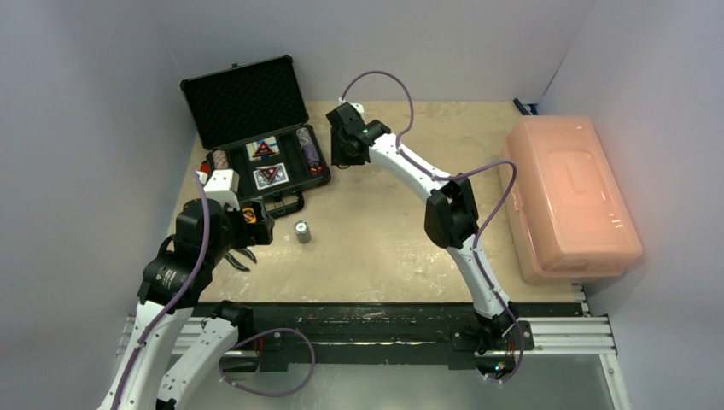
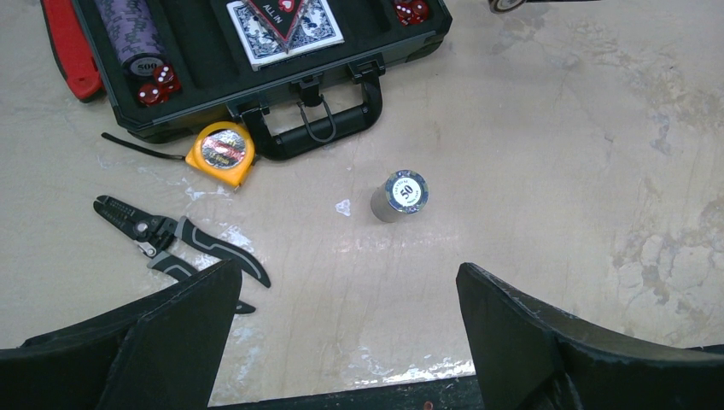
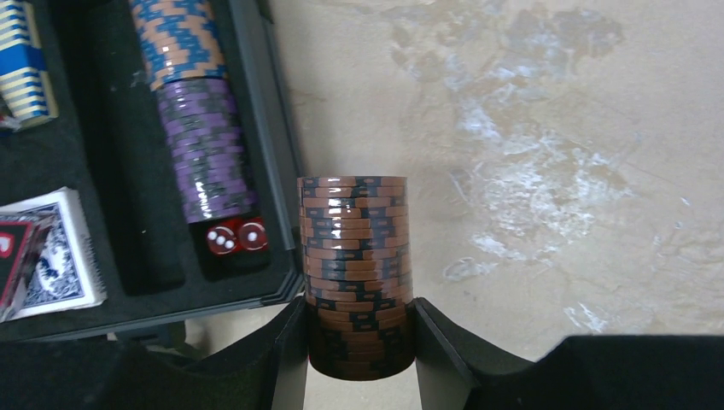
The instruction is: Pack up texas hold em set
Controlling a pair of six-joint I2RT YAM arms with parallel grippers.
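The black case [image 1: 292, 199] lies open at the back left, lid [image 1: 243, 98] raised. Its foam [image 2: 205, 77] holds a purple chip stack [image 3: 209, 145], red dice [image 3: 235, 237] and two card decks [image 1: 266, 162]. My right gripper [image 3: 359, 307] is shut on a brown chip stack [image 3: 357, 248], held just outside the case's right rim [image 3: 273, 154]. A grey chip stack [image 2: 401, 195] stands upright on the table in front of the case handle [image 2: 324, 128]. My left gripper [image 2: 348, 269] hangs open and holds nothing, to the left of that stack.
A translucent pink bin [image 1: 568, 196] sits at the right. Black-handled pliers [image 2: 179, 243] and a yellow tape measure [image 2: 224, 152] lie left of the grey stack, near the case front. A red tool [image 2: 68, 51] lies along the case's left side.
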